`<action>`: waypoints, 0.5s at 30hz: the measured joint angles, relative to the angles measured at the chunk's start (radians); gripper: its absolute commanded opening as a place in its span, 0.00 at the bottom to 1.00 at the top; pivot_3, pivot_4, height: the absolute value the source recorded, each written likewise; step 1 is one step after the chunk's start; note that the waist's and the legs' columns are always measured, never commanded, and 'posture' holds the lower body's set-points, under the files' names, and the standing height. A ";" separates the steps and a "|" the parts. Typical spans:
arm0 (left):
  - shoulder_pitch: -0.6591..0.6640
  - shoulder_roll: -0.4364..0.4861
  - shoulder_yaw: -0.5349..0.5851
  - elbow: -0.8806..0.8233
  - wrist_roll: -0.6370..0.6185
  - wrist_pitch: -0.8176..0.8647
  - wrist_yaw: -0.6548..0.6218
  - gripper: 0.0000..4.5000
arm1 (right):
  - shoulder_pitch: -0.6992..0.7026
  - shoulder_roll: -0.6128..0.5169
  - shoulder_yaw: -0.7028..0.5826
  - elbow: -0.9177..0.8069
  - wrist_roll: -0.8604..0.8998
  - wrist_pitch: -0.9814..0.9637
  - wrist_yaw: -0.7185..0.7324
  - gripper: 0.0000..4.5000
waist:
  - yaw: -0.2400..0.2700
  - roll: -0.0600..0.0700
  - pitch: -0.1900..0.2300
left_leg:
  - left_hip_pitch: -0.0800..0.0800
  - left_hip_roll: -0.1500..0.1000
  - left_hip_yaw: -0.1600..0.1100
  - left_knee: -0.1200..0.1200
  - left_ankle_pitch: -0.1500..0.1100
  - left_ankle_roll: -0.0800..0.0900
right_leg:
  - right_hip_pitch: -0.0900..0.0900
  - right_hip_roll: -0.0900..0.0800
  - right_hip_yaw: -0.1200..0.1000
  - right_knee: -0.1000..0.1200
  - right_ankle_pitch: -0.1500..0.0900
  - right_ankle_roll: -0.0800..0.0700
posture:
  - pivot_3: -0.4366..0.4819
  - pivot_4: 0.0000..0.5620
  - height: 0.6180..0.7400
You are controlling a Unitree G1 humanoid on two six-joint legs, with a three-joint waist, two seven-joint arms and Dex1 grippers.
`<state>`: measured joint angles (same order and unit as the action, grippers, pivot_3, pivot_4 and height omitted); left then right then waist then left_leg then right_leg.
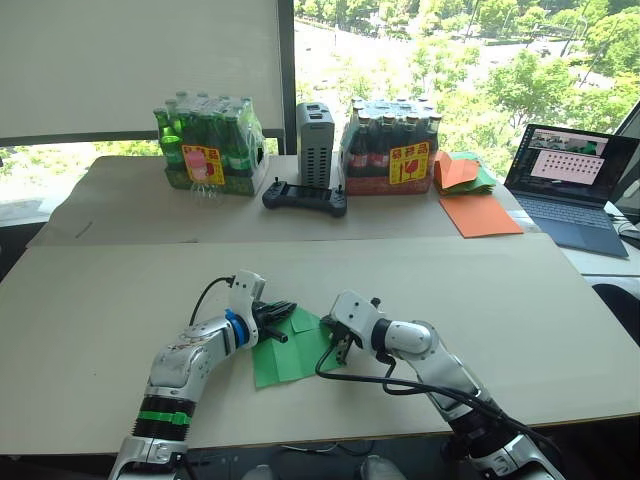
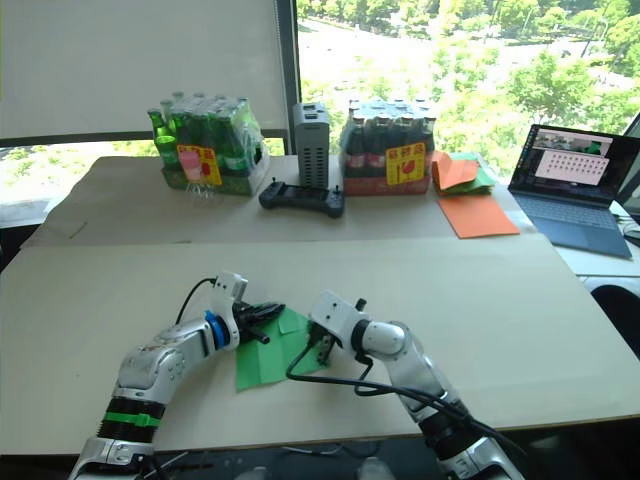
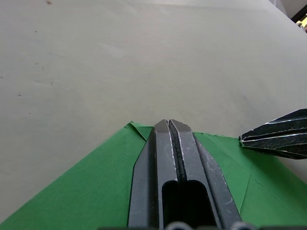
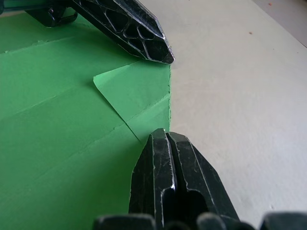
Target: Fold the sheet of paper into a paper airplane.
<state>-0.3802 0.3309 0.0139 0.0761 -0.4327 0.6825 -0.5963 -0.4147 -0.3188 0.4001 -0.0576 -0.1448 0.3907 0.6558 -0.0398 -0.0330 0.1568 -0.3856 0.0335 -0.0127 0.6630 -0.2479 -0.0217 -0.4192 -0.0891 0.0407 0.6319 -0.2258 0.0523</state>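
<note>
The bright green sheet of paper (image 1: 288,355) lies flat on the near table, with a small corner flap (image 4: 136,96) folded over at its far right edge. My left gripper (image 1: 284,311) is shut, its tips resting on the sheet's far edge (image 3: 96,191). My right gripper (image 1: 341,347) is also shut and presses its tips on the sheet's right edge, just beside the flap. The two grippers' tips are close together but apart. The paper airplane is out of view.
On the far table stand a pack of green bottles (image 1: 210,150), a grey box (image 1: 315,145), a black controller (image 1: 305,197) and a pack of dark bottles (image 1: 390,150). Orange sheets (image 1: 480,213), a mixed paper pile (image 1: 462,170) and a laptop (image 1: 575,185) sit at the far right.
</note>
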 measured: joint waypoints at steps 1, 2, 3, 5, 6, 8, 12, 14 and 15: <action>0.000 0.000 0.000 0.000 0.000 0.000 0.000 0.00 | -0.001 0.000 0.001 0.001 0.000 0.000 0.000 0.00 | 0.000 0.000 0.000 | 0.000 0.000 0.000 0.000 0.000 0.000 | 0.000 0.000 0.000 0.000 0.000 0.000 | 0.48 0.27 0.89; 0.000 0.000 0.001 0.000 0.000 0.001 0.000 0.00 | -0.002 0.001 0.001 0.003 0.000 0.000 -0.001 0.00 | 0.000 0.000 0.000 | 0.000 0.000 0.000 0.000 0.000 0.000 | 0.000 0.000 0.000 0.000 0.000 0.000 | 0.48 0.27 0.89; 0.000 0.000 0.001 0.000 0.000 0.001 0.000 0.00 | -0.003 0.004 0.002 0.005 0.000 0.000 -0.002 0.00 | -0.001 0.000 0.000 | 0.000 0.000 0.000 0.000 0.000 0.000 | 0.000 0.000 0.000 0.000 0.000 0.000 | 0.48 0.27 0.89; 0.000 0.000 0.005 0.000 0.001 0.001 0.000 0.00 | -0.011 0.015 0.004 0.020 -0.001 -0.002 -0.007 0.00 | -0.002 0.000 0.000 | 0.001 0.000 0.000 0.000 0.000 0.000 | 0.000 0.000 0.000 0.000 0.000 0.000 | 0.48 0.27 0.89; 0.000 0.000 0.005 0.000 0.001 0.001 0.001 0.00 | -0.017 0.021 0.005 0.029 -0.002 -0.005 -0.009 0.00 | -0.003 0.000 0.000 | 0.001 0.000 0.000 0.000 0.000 0.000 | 0.000 0.000 0.000 0.000 0.000 0.000 | 0.48 0.27 0.89; 0.000 0.000 0.006 0.000 0.001 0.002 0.001 0.00 | -0.034 0.033 0.011 0.057 -0.005 -0.017 -0.012 0.00 | -0.004 0.000 0.000 | 0.001 0.000 0.000 0.000 0.000 0.000 | 0.001 0.000 0.000 0.000 0.000 0.000 | 0.48 0.27 0.89; 0.000 0.000 0.006 0.000 0.001 0.007 0.001 0.00 | -0.053 0.055 0.017 0.089 -0.011 -0.022 -0.019 0.00 | -0.004 0.000 -0.001 | 0.001 0.000 0.000 0.000 0.000 0.000 | 0.001 0.000 0.000 0.000 0.000 0.000 | 0.48 0.27 0.89; 0.000 0.000 0.006 0.000 0.001 0.009 0.002 0.00 | -0.059 0.060 0.018 0.102 -0.012 -0.032 -0.021 0.00 | -0.004 0.000 -0.001 | 0.001 0.000 0.000 0.000 0.000 0.000 | 0.001 0.000 0.000 0.000 0.000 0.000 | 0.48 0.27 0.89; 0.000 0.000 0.007 0.000 0.001 0.011 0.002 0.00 | -0.063 0.064 0.018 0.110 -0.012 -0.036 -0.022 0.00 | -0.004 0.000 -0.001 | 0.002 0.000 0.000 0.000 0.000 0.000 | 0.001 0.000 0.000 0.001 0.000 0.000 | 0.48 0.27 0.89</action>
<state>-0.3800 0.3312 0.0208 0.0758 -0.4315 0.6933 -0.5941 -0.4774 -0.2550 0.4186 0.0524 -0.1570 0.3548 0.6341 -0.0438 -0.0332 0.1561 -0.3841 0.0337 -0.0126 0.6630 -0.2479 -0.0217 -0.4185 -0.0888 0.0409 0.6325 -0.2257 0.0522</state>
